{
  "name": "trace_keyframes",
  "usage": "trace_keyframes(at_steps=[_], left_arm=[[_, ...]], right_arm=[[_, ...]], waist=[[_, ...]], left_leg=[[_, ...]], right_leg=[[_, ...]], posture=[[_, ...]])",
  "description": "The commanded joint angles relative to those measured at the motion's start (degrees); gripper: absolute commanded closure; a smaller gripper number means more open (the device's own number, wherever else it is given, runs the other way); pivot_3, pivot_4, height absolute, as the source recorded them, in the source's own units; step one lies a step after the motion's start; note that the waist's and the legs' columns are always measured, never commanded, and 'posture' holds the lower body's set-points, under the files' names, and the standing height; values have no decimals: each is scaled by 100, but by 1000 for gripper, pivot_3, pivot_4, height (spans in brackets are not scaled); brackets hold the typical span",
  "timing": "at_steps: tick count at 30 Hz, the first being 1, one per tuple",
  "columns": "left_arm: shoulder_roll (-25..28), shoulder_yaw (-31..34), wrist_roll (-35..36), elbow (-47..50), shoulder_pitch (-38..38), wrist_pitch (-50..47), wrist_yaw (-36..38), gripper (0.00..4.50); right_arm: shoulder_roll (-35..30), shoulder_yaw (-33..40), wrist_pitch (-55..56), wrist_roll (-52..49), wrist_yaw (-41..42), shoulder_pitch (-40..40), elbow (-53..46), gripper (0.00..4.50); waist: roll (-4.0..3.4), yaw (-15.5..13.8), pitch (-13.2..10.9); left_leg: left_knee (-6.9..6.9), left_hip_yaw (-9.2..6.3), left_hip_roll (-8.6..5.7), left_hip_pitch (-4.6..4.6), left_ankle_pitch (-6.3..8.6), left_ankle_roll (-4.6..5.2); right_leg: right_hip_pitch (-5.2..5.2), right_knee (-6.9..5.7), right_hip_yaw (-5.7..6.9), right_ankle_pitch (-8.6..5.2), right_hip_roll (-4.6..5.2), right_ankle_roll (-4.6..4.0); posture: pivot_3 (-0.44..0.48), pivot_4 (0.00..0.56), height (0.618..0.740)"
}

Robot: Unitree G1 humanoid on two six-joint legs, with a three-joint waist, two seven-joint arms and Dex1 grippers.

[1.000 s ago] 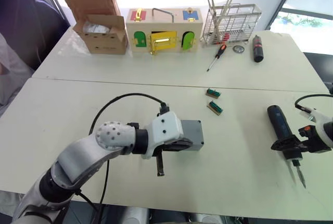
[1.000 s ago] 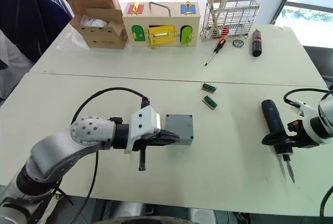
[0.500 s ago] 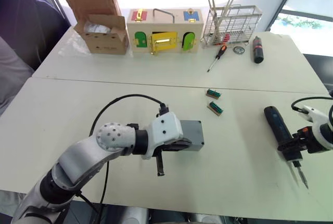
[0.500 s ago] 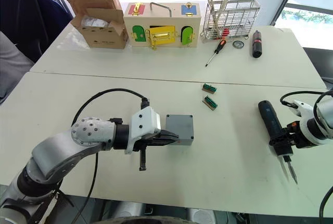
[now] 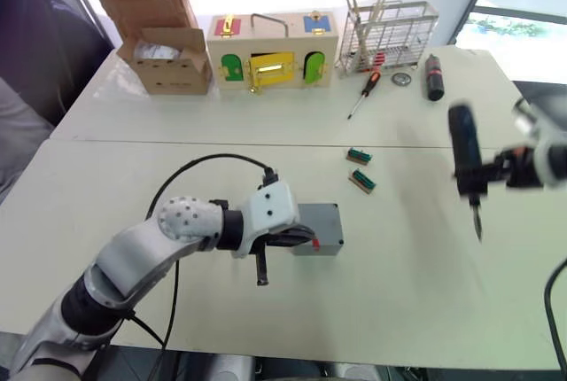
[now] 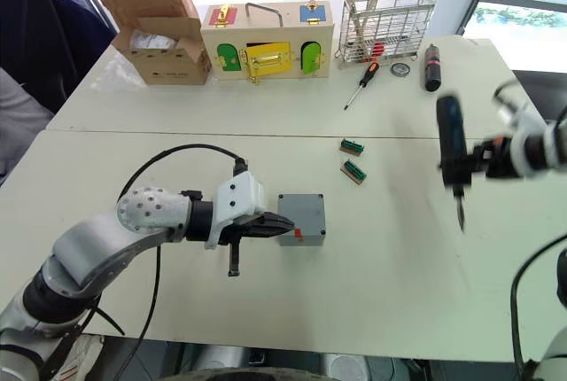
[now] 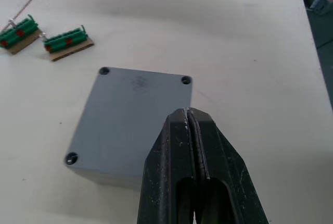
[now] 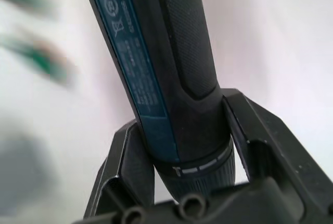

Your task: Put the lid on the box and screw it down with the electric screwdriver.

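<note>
Small white print and round marks down the blue strip of the electric screwdriver [image 8: 156, 62], too fine to read; a sliver of red lettering near the top of the barrel, also unreadable. No legible writing elsewhere.

Electric screwdriver [image 6: 450, 152] held up off the surface [image 6: 372, 292] on the robot's right, long axis close to vertical, thin metal bit pointing down, thick body uppermost. Right gripper [image 6: 461, 164] with its fingers [image 8: 127, 166] clamped on either side of the barrel, just above the collar.

Lid [image 7: 127, 122] lying flat on top of the box [image 6: 304, 218], grey, square with rounded corners, three corner screw holes visible in the left wrist view. Box sitting near the middle of the near surface, a small red mark on its near side. Left gripper [image 6: 282, 227] at the left edge of the box, over the lid's rim, fingers [image 7: 200, 169] pressed together, tips pointing toward the box.

Two small green terminal blocks [image 6: 353, 158] beyond the box, between it and the far surface. Along the far edge: cardboard carton [image 6: 155, 27], wooden box with coloured doors [image 6: 268, 35], wire rack [image 6: 385, 22], red-and-black hand screwdriver [image 6: 358, 86] lying diagonally, short black cylinder [image 6: 431, 66].
</note>
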State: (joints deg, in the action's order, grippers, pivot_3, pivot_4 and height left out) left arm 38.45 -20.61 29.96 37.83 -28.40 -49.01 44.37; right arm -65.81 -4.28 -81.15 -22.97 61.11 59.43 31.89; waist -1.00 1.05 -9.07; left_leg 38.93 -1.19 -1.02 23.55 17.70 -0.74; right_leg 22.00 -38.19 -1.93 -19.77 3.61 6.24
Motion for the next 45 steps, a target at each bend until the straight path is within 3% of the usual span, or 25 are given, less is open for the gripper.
trace_keyframes(at_steps=[1,4,7,10,14,18,25,38,45], left_arm=[[23,199,50,-146,-105,189,261,4500],[-66,415,200,-443,-236,160,363,4500],[-184,731,480,-716,-375,-45,380,4500],[-132,876,607,-854,-460,-229,423,4500],[43,859,547,-991,-261,-229,515,4500],[-201,857,492,-1274,-194,-96,391,4500],[-838,648,76,-1726,-308,295,137,4500],[-764,-112,-635,-1954,-273,789,704,4500],[-787,-114,-769,-1967,-284,826,759,4500]], right_arm=[[252,1966,-75,-530,-527,264,-218,2738],[1517,4059,-221,-1058,-1196,-832,-2607,2738],[3505,5322,254,-1409,-2360,-1513,-5013,2738],[4915,5276,781,-1638,-3110,-2204,-6554,2738],[5955,4465,1571,-1724,-3584,-3141,-7645,2738],[5910,3749,2110,-1756,-3551,-3822,-7822,2738],[5322,3295,2570,-2138,-3511,-4341,-7722,2738],[4828,2675,3125,-2424,-3897,-4876,-7736,2738],[4706,2355,3464,-2330,-4019,-4975,-7577,2738]], waist=[[11,-77,1],[68,-132,17],[71,-133,17],[64,-168,15],[64,-110,17],[63,-2,17],[63,11,16],[63,-1,17],[63,3,17]], left_leg=[[-2,-8,2,13,-1,-1],[3,-27,4,37,-1,-2],[34,-28,3,64,-11,-19],[58,-31,-17,85,-32,-22],[43,-38,-24,80,-34,-24],[36,-36,-29,72,-40,-30],[26,-37,-26,51,-44,-32],[25,-36,-25,49,-44,-32],[25,-37,-25,48,-44,-32]], right_leg=[[14,-5,5,0,-3,0],[25,-30,15,0,-4,0],[40,-46,28,1,1,2],[74,-105,25,2,9,2],[78,-109,28,2,6,2],[76,-108,28,2,8,2],[70,-105,28,1,4,1],[65,-104,27,1,5,1],[64,-104,27,1,4,1]], posture=[[0,150,740],[0,150,740],[0,150,740],[0,150,740],[0,150,740],[0,150,740],[0,150,740],[0,150,740],[0,150,740]])
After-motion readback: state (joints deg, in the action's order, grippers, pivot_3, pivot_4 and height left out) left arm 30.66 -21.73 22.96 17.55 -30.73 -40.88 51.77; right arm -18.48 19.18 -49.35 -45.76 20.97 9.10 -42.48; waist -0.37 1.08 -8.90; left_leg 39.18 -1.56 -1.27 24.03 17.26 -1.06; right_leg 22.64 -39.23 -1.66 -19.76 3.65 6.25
